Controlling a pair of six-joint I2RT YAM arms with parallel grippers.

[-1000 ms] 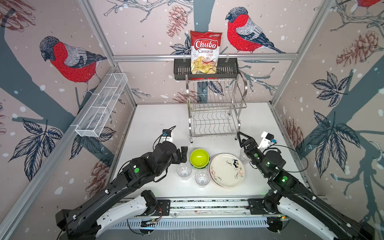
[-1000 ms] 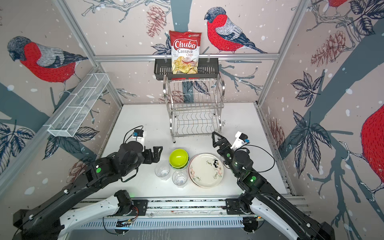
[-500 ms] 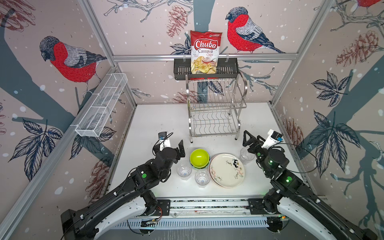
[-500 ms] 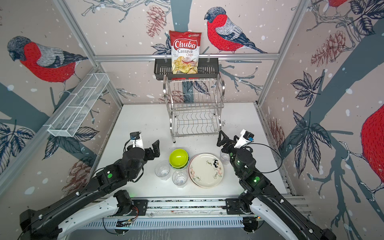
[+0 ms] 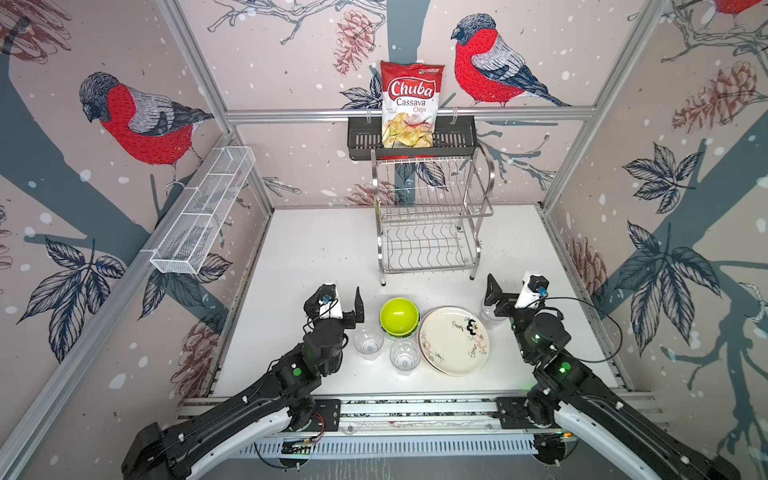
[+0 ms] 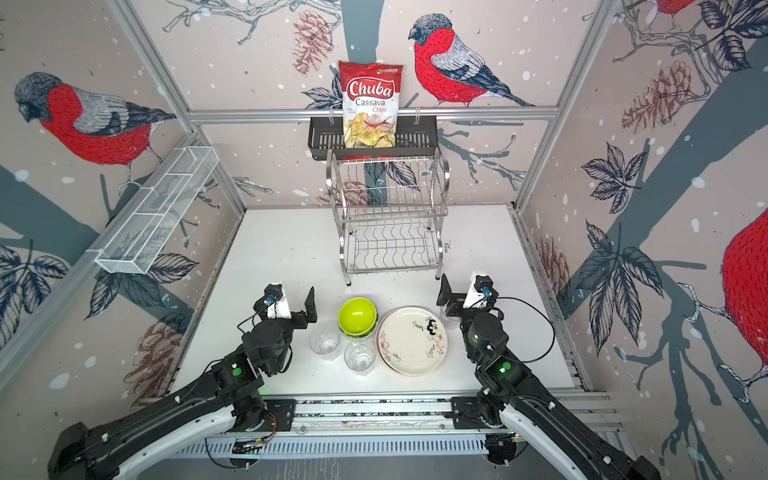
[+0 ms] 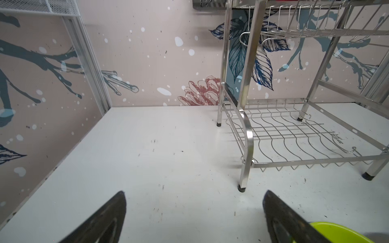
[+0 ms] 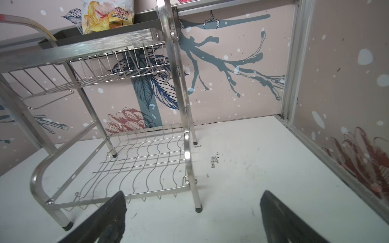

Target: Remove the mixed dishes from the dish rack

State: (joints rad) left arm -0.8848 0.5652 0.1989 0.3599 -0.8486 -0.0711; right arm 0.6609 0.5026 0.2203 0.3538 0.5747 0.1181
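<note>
Standing at the back of the desk (image 5: 316, 257), in the middle, the dish rack (image 5: 436, 216) shows two bare wire tiers in both top views and in both wrist views. The dishes that can be seen are on the desk in front of it. The lime bowl (image 5: 399, 316) sits on top of another bowl, of which only a green rim shows. Just to its right lies the cream plate (image 5: 453, 340) with doodles, and a second rim shows under its near edge. One clear tumbler (image 5: 368, 341) stands upright in front of the bowl, to the left, and a second tumbler (image 5: 404, 357) stands near it. A third tumbler (image 5: 487, 320) is partly hidden behind the right gripper (image 5: 512, 291).

The left gripper (image 5: 336, 296) is left of the bowl and points toward the rack. Its fingers (image 7: 105, 216) are spread wide and hold nothing; in the left wrist view the lime bowl is just beside one of them. The right gripper is right of the plate, its fingers (image 8: 105, 218) equally wide and empty.

Behind the rack, a chips bag (image 5: 409, 108) stands in a black basket (image 5: 361, 139) on the back rail. A white mesh tray (image 5: 203, 212) hangs on the left wall.
</note>
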